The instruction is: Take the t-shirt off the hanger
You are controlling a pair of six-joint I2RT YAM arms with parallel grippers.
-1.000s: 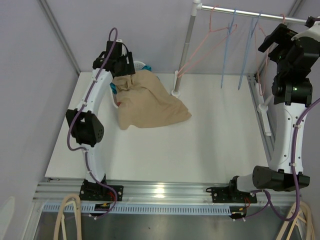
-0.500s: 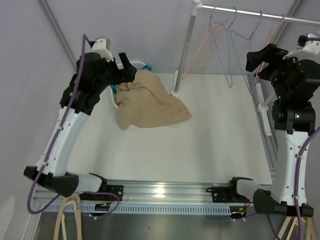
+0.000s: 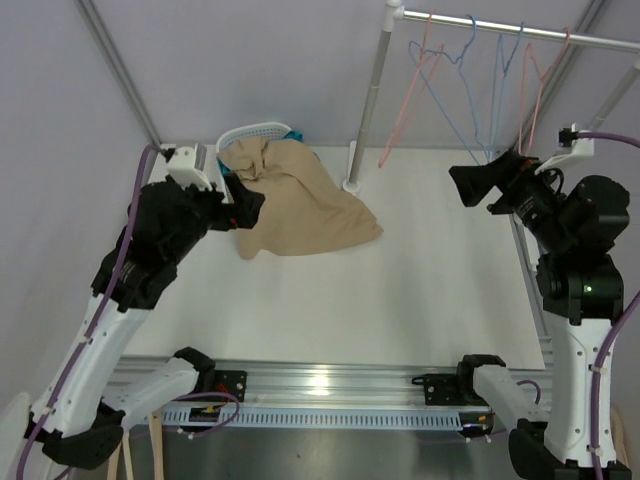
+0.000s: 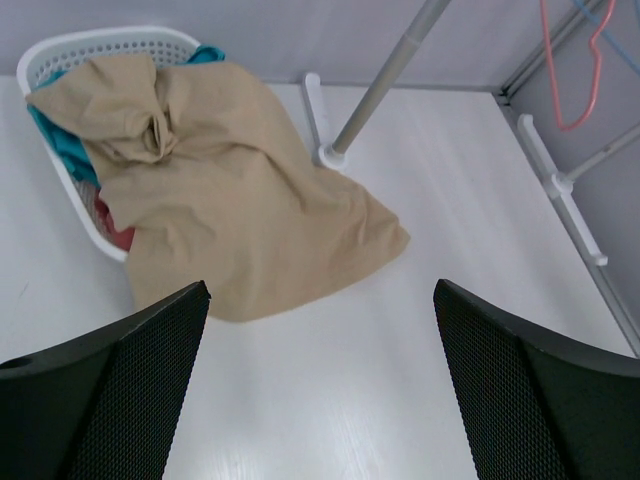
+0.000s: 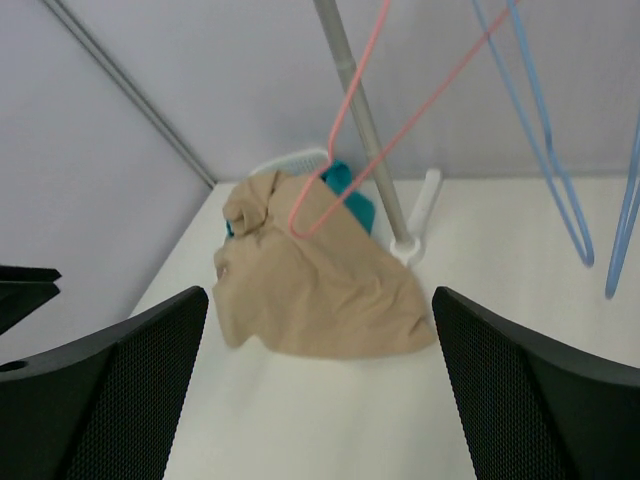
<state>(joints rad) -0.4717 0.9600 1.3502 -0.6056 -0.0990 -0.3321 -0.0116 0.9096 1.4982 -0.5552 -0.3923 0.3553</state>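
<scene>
- Left gripper: fingers spread wide, nothing held, raised over the white desk.
- Right gripper: wide apart, nothing held, up near the rail.
- Crumpled tan t-shirt: draped from the white slatted plastic basket onto the desk, beside the metal rack pole.
- Pink and blue wire hangers: on the rail, well apart from the t-shirt.

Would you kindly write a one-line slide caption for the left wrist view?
Open left gripper facing a tan t-shirt draped out of a white basket.
</scene>
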